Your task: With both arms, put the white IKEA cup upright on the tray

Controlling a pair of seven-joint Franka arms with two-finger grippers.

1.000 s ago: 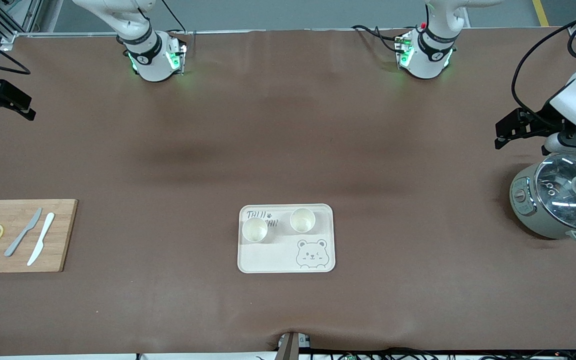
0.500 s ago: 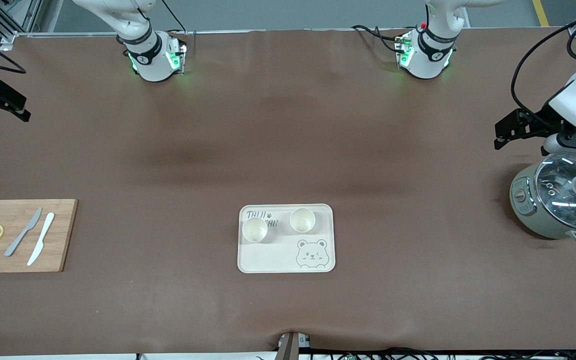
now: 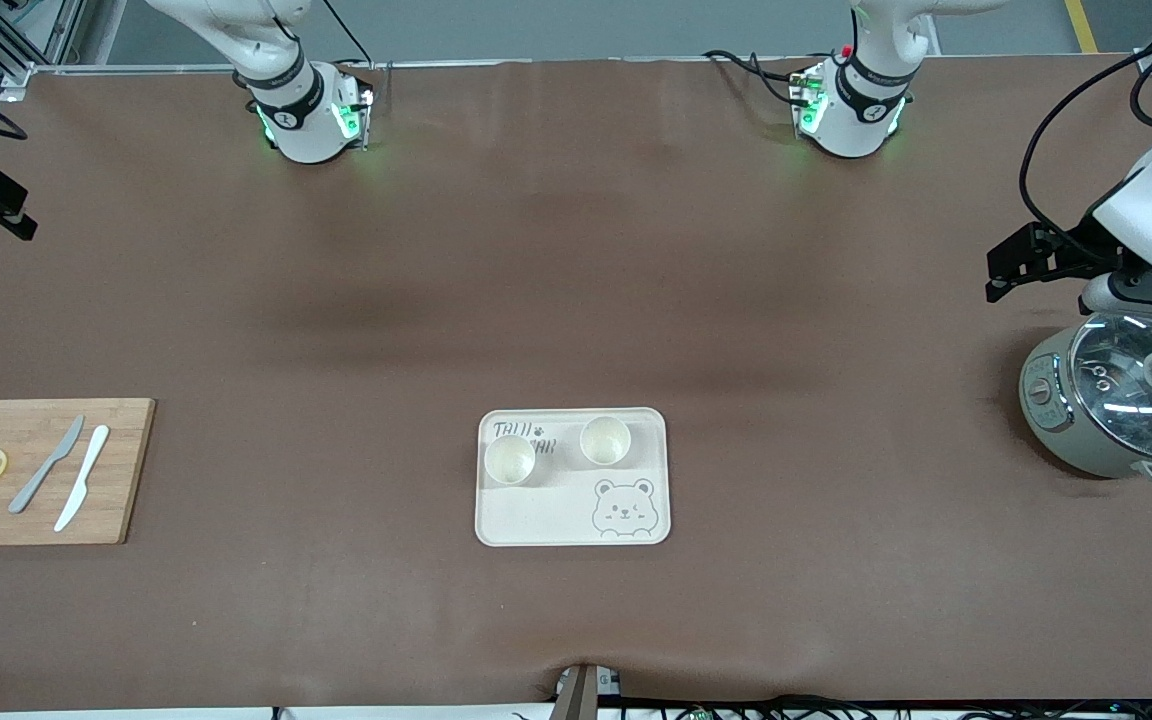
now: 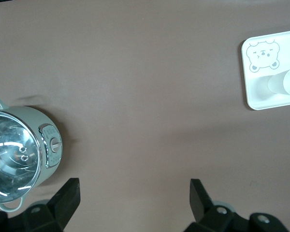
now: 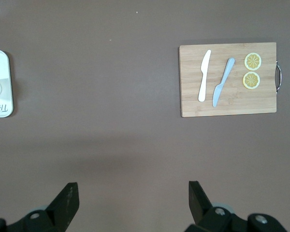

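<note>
The cream tray (image 3: 536, 515) with the bear face lies on the table, near the front camera. Two white cups stand upright on it: one (image 3: 509, 460) toward the right arm's end, the other (image 3: 605, 441) beside it. My left gripper (image 3: 996, 275) is open and empty, up over the table at the left arm's end beside the pot. My right gripper (image 3: 6, 205) is open and empty over the table's edge at the right arm's end. The left wrist view shows its open gripper (image 4: 134, 203), the tray (image 4: 261, 99) and a cup (image 4: 286, 83). The right wrist view shows its open gripper (image 5: 133, 203) and the tray's edge (image 5: 1, 104).
A grey-green pot (image 3: 1116, 405) with a glass lid stands at the left arm's end, also in the left wrist view (image 4: 19, 150). A wooden cutting board (image 3: 46, 470) with two knives and lemon slices lies at the right arm's end, also in the right wrist view (image 5: 228, 79).
My right gripper has drawn back toward its end of the table and partly out of view. My left gripper has stayed about where it was beside the pot. The cups and tray have not moved.
</note>
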